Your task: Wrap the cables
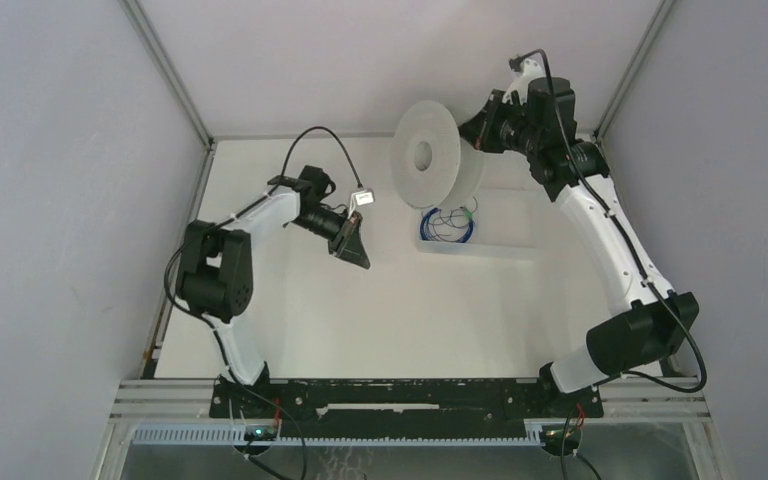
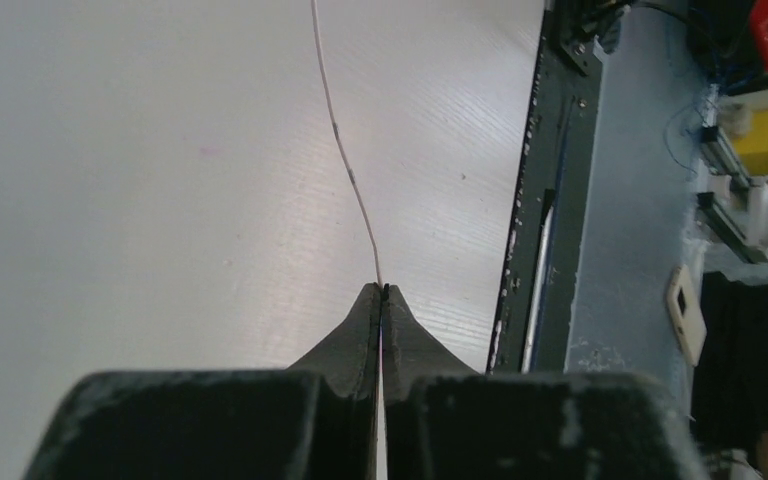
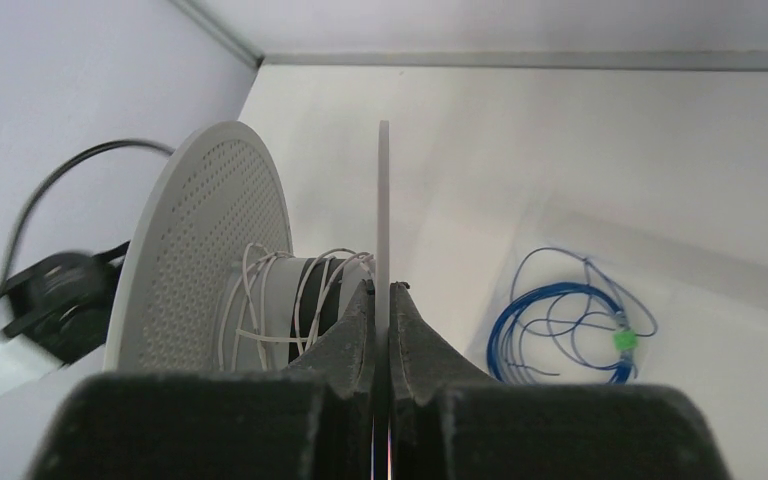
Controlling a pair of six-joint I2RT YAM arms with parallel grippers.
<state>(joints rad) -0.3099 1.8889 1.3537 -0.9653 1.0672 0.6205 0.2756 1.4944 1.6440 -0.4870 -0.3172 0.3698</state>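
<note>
A thin pale cable (image 2: pixel 345 165) runs across the white table straight into my left gripper (image 2: pixel 381 288), whose jaws are shut on its end. That gripper (image 1: pixel 358 255) hovers left of the table's middle. Several loose turns of the same pale cable (image 3: pixel 260 300) lie round the hub of a grey spool (image 1: pixel 425 155) with a perforated flange (image 3: pixel 205 240). My right gripper (image 3: pixel 382 288) is shut on the spool's thin near flange (image 3: pixel 383 200), holding the spool on edge at the back of the table (image 1: pixel 475 135).
A blue cable coil (image 3: pixel 560 320) with a green tag lies in a clear plastic box just below the spool (image 1: pixel 447 225). A black frame rail (image 2: pixel 540 200) marks the table's near edge. Grey walls enclose the left, back and right.
</note>
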